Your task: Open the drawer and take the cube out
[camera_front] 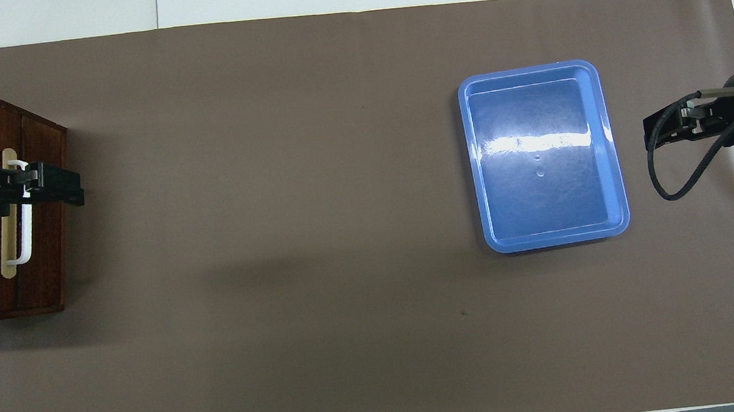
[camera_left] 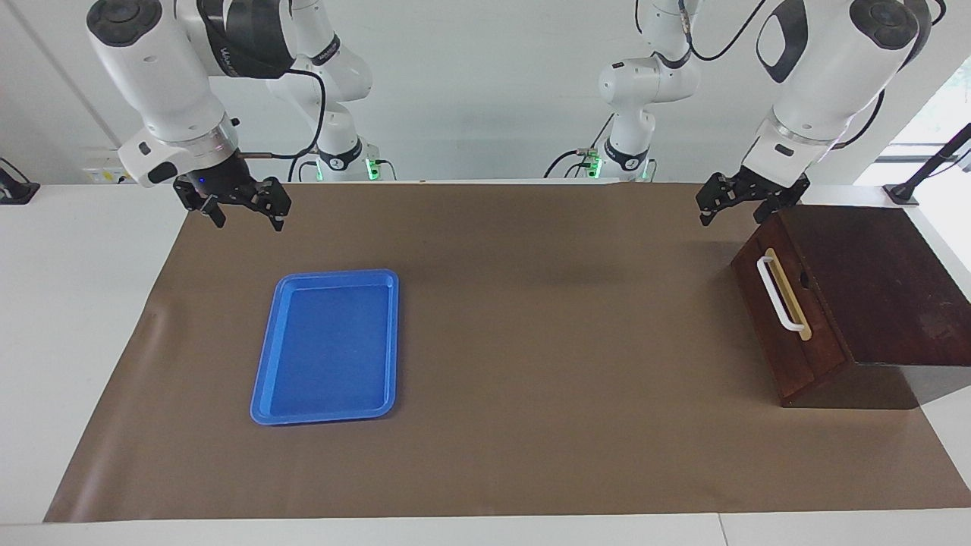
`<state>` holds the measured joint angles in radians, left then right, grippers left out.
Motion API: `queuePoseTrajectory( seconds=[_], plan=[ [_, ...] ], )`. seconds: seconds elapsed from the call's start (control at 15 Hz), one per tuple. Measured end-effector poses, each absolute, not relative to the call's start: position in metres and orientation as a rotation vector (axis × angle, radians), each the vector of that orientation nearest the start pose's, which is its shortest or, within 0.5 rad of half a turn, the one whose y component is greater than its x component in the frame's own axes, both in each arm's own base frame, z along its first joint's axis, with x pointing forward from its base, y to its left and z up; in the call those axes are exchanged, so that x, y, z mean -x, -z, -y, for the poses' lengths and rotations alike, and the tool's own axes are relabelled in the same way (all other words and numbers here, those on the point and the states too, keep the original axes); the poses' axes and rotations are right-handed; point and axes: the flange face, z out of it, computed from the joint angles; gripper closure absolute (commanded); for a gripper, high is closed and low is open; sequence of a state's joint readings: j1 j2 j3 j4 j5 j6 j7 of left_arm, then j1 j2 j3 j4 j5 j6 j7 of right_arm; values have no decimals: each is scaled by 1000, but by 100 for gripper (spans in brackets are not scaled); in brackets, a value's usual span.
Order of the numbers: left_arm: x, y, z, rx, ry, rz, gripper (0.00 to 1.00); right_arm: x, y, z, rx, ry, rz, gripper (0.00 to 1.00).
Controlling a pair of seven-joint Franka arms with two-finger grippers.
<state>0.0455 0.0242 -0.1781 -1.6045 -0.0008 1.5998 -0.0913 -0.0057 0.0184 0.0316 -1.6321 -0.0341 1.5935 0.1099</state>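
Counting what stands on the table [camera_left: 76, 303]: one brown mat [camera_left: 531, 341], one box [camera_left: 872, 288], one tray [camera_left: 326, 345] and two arms, each with one tool. Taking the box as landmark, it sits at the left arm's end of the mat. Its drawer [camera_left: 781, 318] is pushed in flush, a dark wooden front with one white handle [camera_left: 781, 294] on a pale strip. No cube shows; what the drawer holds cannot be seen. The flat blue tray holds nothing and lies well apart from the box, toward the right arm's end. The left tool [camera_left: 732, 208] hangs above the middle of the box's drawer front, fingers spread, holding nothing. The right tool [camera_left: 241, 214] hangs well away from the box, fingers spread, holding nothing.
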Motion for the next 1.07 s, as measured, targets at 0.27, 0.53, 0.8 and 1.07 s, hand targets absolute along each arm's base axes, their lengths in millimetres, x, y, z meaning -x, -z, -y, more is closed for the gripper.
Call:
queuePoseTrajectory(
  seconds=[0.27,0.53,0.8,1.07],
  plan=[
    [-565,-574,72,3099,15,-81,0,-560,-588,-9,3175,-82,-134,0],
    [-571,-526,78,2921,70,-214,0,-563,-590,-9,3164,-35,-283,0],
    [-586,-460,72,2778,97,-352,0,-563,-589,-9,3115,-32,-630,1],
    [-599,-422,37,2719,104,-435,0,-565,-580,-17,2918,-94,-1075,1]
  ],
)
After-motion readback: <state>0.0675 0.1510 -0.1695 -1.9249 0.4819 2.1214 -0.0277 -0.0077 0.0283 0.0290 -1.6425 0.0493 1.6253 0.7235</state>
